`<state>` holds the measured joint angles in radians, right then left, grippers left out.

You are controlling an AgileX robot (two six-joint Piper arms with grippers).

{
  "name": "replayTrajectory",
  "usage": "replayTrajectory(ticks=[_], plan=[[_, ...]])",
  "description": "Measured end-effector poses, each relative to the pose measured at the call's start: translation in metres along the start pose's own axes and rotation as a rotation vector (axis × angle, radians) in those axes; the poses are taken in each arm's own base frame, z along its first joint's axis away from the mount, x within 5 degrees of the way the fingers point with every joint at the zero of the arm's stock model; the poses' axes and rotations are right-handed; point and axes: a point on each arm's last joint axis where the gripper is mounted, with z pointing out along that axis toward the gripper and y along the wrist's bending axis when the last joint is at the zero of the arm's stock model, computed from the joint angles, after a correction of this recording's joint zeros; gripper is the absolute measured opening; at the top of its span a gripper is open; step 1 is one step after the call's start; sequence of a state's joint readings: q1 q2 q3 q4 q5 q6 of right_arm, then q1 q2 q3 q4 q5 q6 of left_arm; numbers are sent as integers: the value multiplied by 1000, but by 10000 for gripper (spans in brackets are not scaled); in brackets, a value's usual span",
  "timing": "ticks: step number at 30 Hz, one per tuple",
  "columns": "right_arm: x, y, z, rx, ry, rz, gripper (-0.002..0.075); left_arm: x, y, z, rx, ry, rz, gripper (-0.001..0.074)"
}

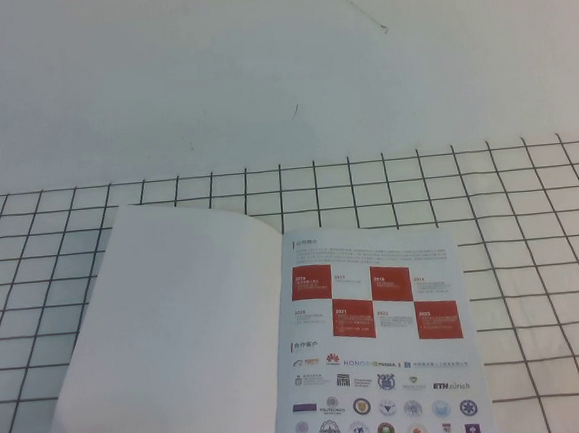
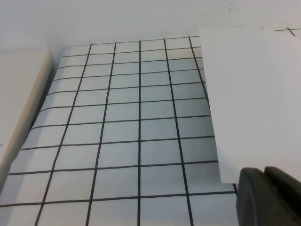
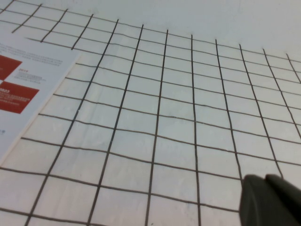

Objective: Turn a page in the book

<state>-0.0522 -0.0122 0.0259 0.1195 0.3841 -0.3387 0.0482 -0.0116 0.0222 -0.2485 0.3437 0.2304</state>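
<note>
The book (image 1: 379,340) lies open on the grid mat near the front edge. Its right inner leaf shows red squares and logo rows. The page (image 1: 178,326) lies turned over to the left, plain white reverse up, its left side slightly raised. Neither gripper shows in the high view. In the left wrist view, my left gripper (image 2: 264,174) is shut and empty, just off the near corner of the white page (image 2: 254,94). In the right wrist view, my right gripper (image 3: 265,181) is shut and empty over the mat, well to the side of the book's inner leaf (image 3: 23,89).
A white mat with a black grid (image 1: 533,247) covers the table's front half; plain white tabletop (image 1: 258,68) lies behind it. A white raised edge (image 2: 19,99) borders the mat in the left wrist view.
</note>
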Motion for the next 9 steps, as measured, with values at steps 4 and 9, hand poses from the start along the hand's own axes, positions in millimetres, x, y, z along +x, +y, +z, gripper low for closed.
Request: replayTrajectory(ticks=[4, 9], plan=[[0, 0, 0, 0, 0, 2, -1, 0, 0, 0, 0, 2, 0, -3], [0, 0, 0, 0, 0, 2, -1, 0, 0, 0, 0, 2, -2, -3]])
